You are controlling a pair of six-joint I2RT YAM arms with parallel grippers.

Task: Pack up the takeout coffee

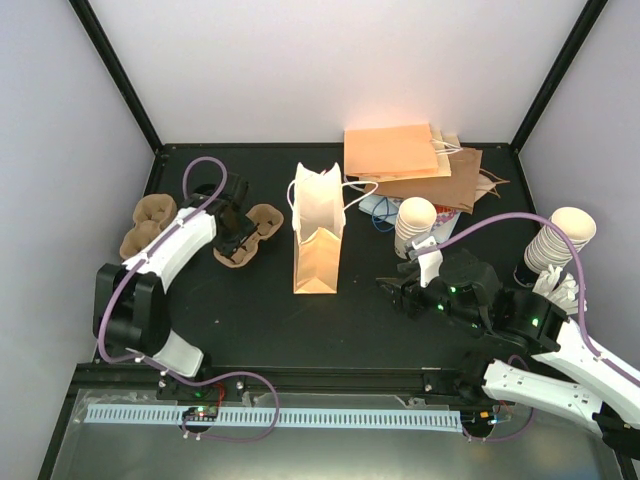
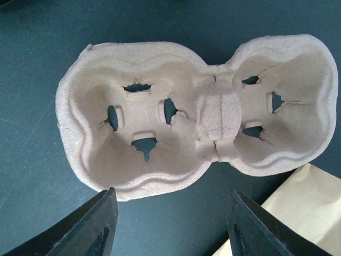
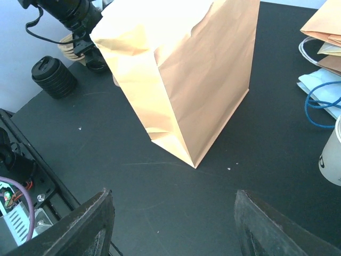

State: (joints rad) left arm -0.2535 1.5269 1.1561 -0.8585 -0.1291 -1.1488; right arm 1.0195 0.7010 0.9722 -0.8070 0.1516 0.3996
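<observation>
No takeout coffee is in view; every cup here is lidless. My left gripper (image 1: 238, 238) hangs open just over a brown pulp cup carrier (image 2: 197, 112), both black fingers (image 2: 98, 224) short of its near edge with nothing between them. In the top view that carrier (image 1: 266, 220) lies left of an upright tan paper bag (image 1: 318, 235) whose mouth is open. My right gripper (image 1: 402, 290) is open and high over bare table to the right of the bag (image 3: 186, 69), and it is empty (image 3: 173, 224).
A second carrier stack (image 1: 148, 222) lies at the far left. Flat paper bags (image 1: 410, 160) are piled at the back. Stacked lidless white cups (image 1: 415, 222) stand beside my right arm, with more (image 1: 560, 240) at the right. A black ribbed stack (image 3: 53, 77) sits by the left arm.
</observation>
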